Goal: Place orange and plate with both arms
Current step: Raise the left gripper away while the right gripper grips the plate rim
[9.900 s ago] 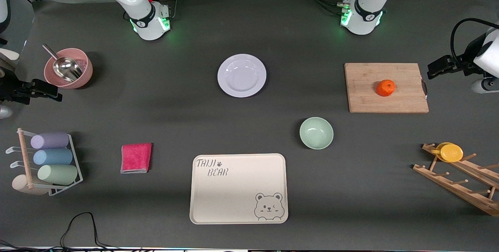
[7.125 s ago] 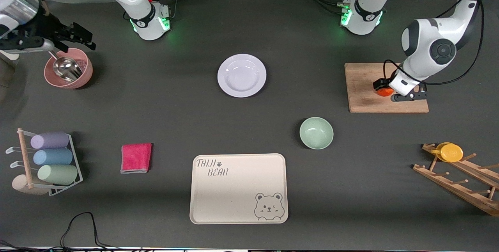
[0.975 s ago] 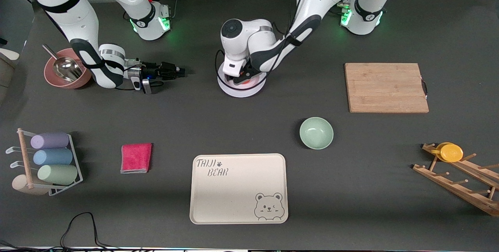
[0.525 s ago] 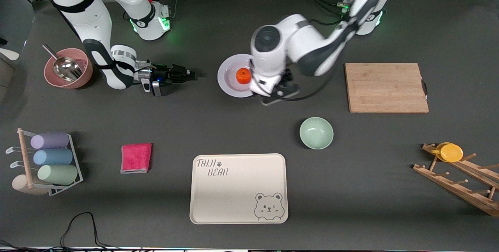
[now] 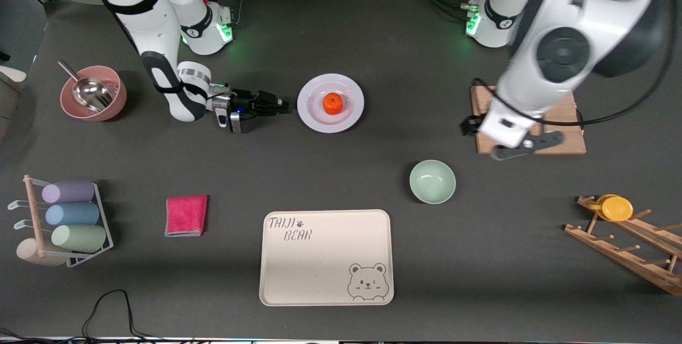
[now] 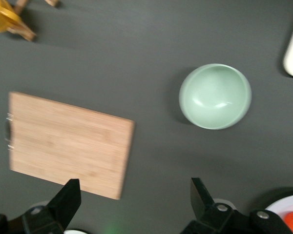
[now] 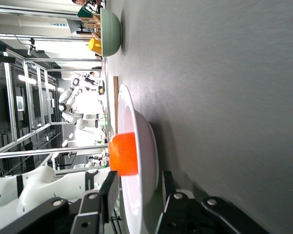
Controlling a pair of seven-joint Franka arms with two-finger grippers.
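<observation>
The orange (image 5: 333,103) sits in the middle of the lavender-white plate (image 5: 319,120), with nothing touching it. My right gripper (image 5: 286,105) lies low on the table beside the plate, at the rim toward the right arm's end. It is partly open and just short of the rim. In the right wrist view the plate (image 7: 146,146) stands edge-on in line with the gap of the gripper (image 7: 139,174), with the orange (image 7: 123,153) on it. My left gripper (image 6: 134,195) hangs wide open and empty over the corner of the cutting board (image 6: 68,139).
A pale green bowl (image 5: 432,181) stands nearer the camera than the cutting board (image 5: 575,144). The cream bear tray (image 5: 325,259) and a pink cloth (image 5: 185,215) lie near the front. A pink bowl with a scoop (image 5: 93,93), a cup rack (image 5: 64,221) and a wooden rack (image 5: 618,208) sit at the table's ends.
The left gripper has left the orange on the plate, risen and swung away to over the cutting board. The right gripper has come down from high up toward the plate's rim.
</observation>
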